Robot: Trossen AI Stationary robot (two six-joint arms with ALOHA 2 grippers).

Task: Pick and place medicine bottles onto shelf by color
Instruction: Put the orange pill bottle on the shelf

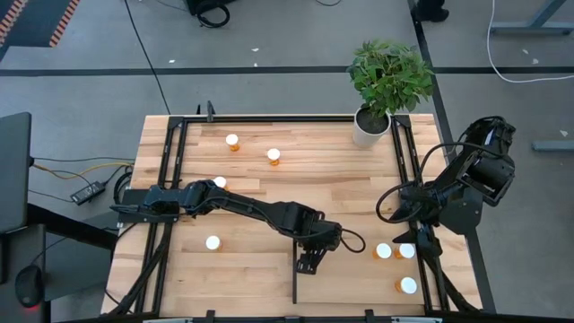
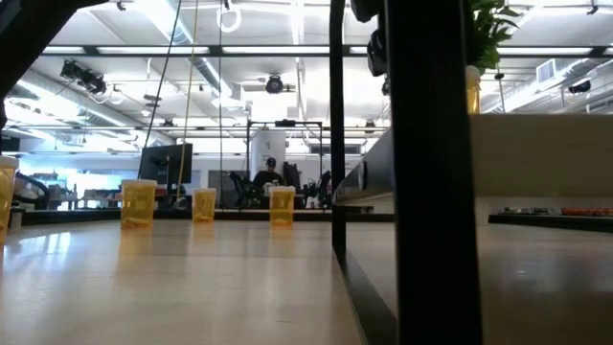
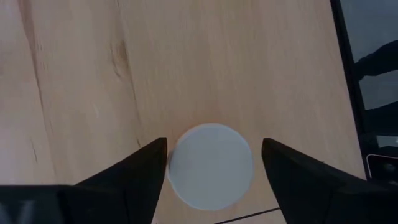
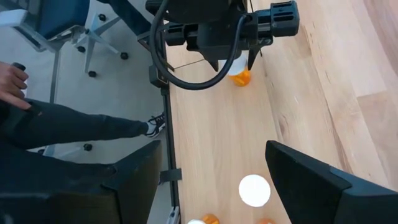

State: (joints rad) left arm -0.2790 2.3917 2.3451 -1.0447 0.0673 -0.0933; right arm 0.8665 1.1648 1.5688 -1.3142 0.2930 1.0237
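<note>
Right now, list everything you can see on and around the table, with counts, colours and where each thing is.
Medicine bottles: eight, white caps, orange bodies where visible. Two at the far middle, one mid-left, one near-left, one between the left gripper's fingers, three near-right.
Shelf: one, light wood, near-right panel.
Black strip: one, along the shelf's left side.
Plant: one, green, white pot, far-right corner.
Person: one, dark sleeve, beside the table.
Left gripper: open, around a bottle near the strip.
Right gripper: open, above the near-right bottles.
</note>
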